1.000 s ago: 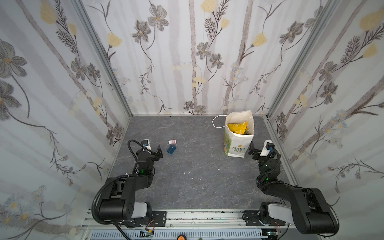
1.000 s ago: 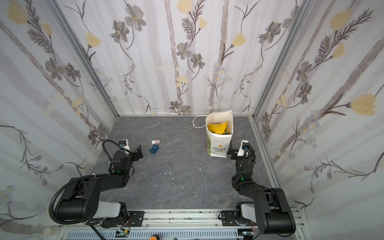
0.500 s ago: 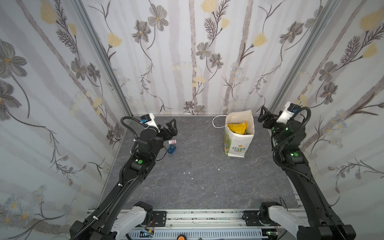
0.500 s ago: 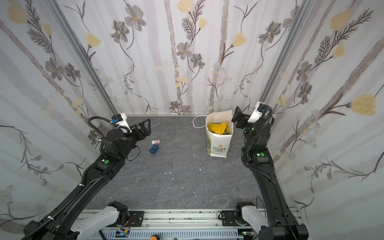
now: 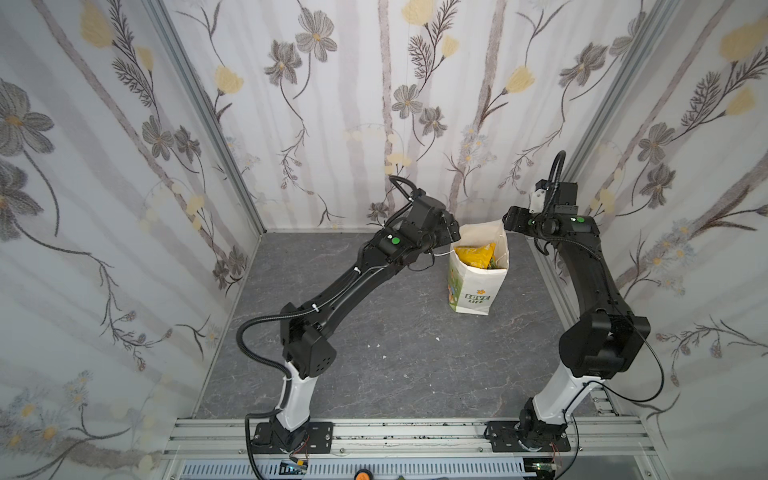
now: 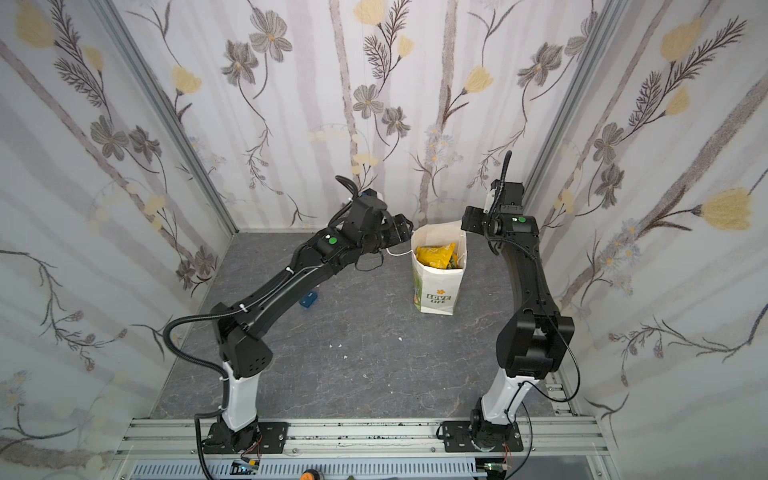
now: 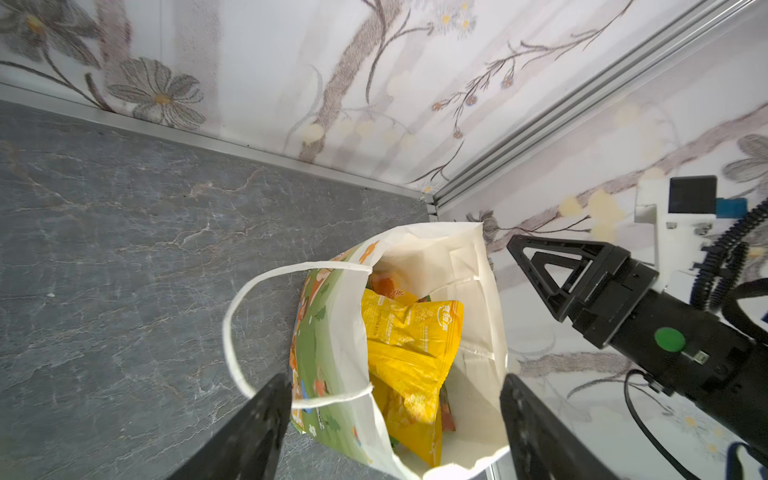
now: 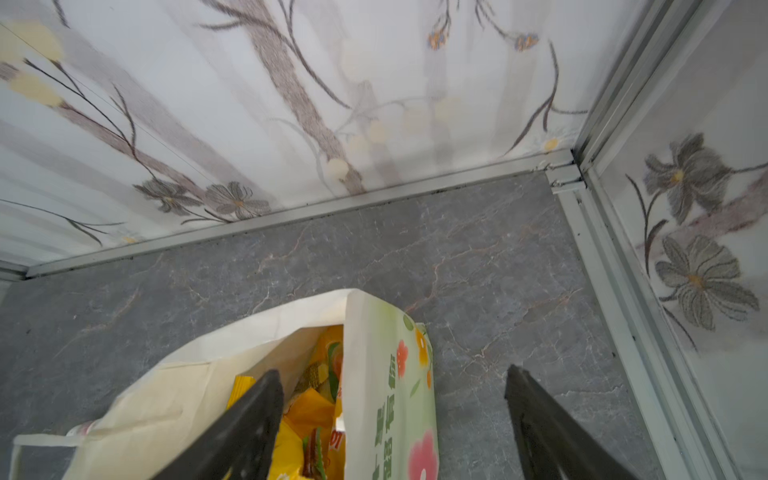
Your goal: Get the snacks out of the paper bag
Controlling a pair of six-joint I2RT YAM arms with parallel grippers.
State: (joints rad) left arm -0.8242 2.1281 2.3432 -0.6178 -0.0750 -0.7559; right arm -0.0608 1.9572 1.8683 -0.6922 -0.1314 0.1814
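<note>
A white paper bag [image 5: 478, 291] is standing upright at two o'clock on the grey table [image 5: 374, 374], with yellow snacks [image 5: 473, 255] showing inside. The left gripper [image 5: 451, 232] and right gripper [image 5: 508, 218] are flanking its mouth, fingers spread wide, holding nothing. The packets look light, crinkly and slippery, so pinching a top seam seems best.

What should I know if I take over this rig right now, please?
Tall white paper carrier bag: upright, back right of the grey table.
Left gripper: open, empty, above the bag's rim near its thin white cord handle.
Right gripper: open, empty, one finger above the bag's mouth, the other outside its printed side.
Snacks: a glossy yellow plastic packet on top inside; an orange packet and others beneath show only partly.
Done: nothing; no packet is out.
Left: lift out every packet.
</note>
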